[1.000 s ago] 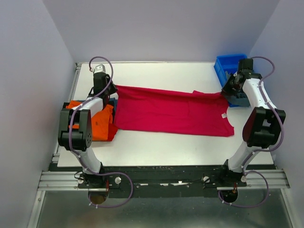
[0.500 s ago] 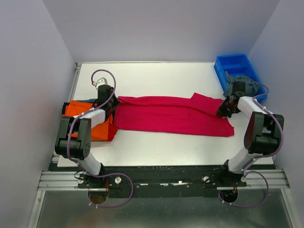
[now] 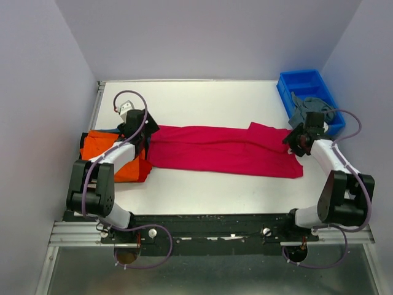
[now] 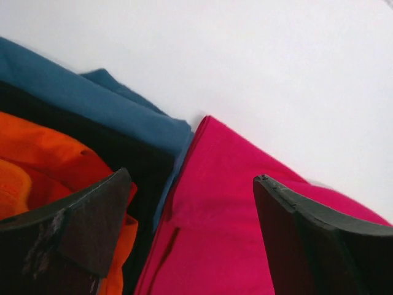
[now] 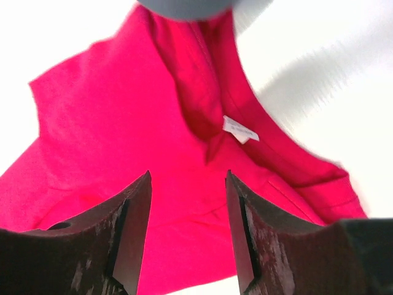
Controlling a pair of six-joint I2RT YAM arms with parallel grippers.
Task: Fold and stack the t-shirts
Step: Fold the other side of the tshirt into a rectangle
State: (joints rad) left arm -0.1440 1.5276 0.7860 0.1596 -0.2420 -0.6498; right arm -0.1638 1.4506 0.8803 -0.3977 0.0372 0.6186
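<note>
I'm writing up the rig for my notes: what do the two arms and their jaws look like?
The left arm and right arm have white links between chunky black joint housings, each with a looping lilac cable. The left gripper and right gripper carry flat black jaws, wedge-shaped, scuffed with pale scratches.

We hold our left arm [image 3: 113,157] folded at the elbow, its forearm running up and rightward from the near-left corner. Its left gripper [image 3: 142,126] points down with the jaws spread wide, and in the wrist view both dark fingers [image 4: 80,227] are bare with nothing between them. Our right arm [image 3: 331,157] bends the mirrored way, forearm slanting up and leftward, and the right gripper [image 3: 297,139] also tilts down, its jaws parted less widely and its fingers [image 5: 258,233] gripping nothing.
</note>
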